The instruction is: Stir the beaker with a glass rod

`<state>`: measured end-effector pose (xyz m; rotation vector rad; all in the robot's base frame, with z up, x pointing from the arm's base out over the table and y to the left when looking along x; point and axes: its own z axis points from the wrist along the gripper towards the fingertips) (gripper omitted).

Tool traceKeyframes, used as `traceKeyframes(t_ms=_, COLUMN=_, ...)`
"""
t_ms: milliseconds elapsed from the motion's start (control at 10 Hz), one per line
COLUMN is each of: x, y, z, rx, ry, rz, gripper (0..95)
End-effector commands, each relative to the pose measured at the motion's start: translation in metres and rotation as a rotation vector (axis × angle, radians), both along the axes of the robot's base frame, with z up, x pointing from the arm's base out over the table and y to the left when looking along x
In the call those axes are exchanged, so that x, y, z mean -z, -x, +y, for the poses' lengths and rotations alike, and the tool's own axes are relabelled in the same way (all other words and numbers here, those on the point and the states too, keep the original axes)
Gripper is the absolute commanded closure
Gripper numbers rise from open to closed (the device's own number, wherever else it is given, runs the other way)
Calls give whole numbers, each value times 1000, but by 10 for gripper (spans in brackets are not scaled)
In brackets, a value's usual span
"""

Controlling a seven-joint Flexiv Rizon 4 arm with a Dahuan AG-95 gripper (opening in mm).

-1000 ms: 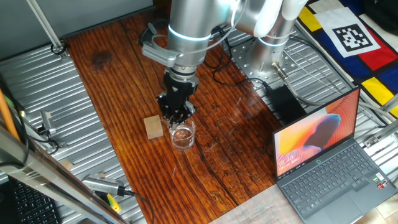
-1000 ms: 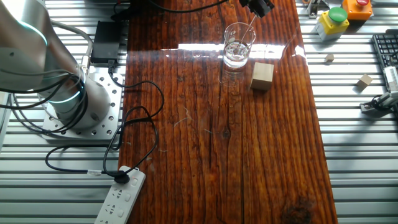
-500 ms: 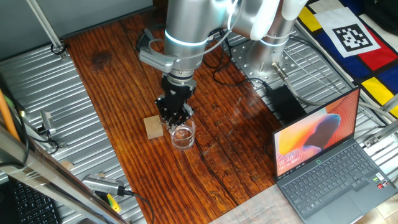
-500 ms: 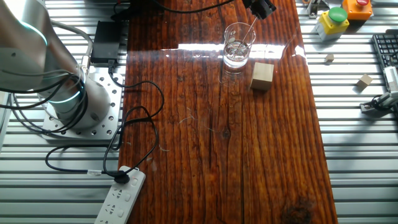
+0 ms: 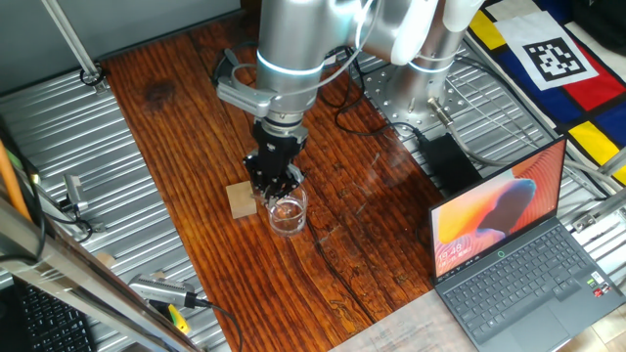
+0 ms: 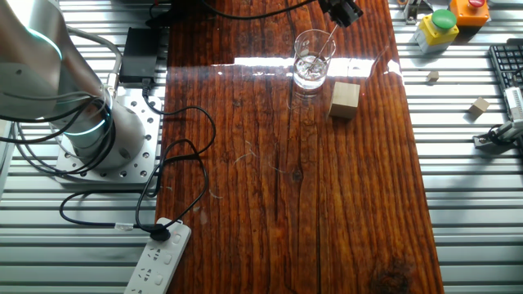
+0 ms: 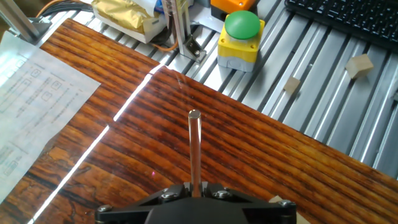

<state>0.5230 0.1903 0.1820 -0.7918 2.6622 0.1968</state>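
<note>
The beaker is a small clear glass standing upright on the dark wooden table; it also shows in the other fixed view. My gripper hangs just above and behind its rim, shut on the glass rod. The rod slants down from the gripper into the beaker. In the hand view the rod sticks out straight from the shut gripper; the beaker does not show clearly there. The tan wooden block stands right beside the beaker.
An open laptop sits at the table's near right. A black cable and a power strip lie by the arm base. A yellow box with a green button, small wooden cubes and a paper sheet lie around.
The gripper and rod have barely moved over the beaker, the rod's slant staying about the same. The beaker and the block have not moved.
</note>
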Motion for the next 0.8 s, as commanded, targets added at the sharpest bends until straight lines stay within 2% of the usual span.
traceKeyframes(t_ms=100, x=0, y=2, z=-1, rx=-1, ry=-5, rz=0, gripper=950)
traceKeyframes(t_ms=800, x=4, y=-3, z=7, rx=4, ry=-5, rz=-2, gripper=950)
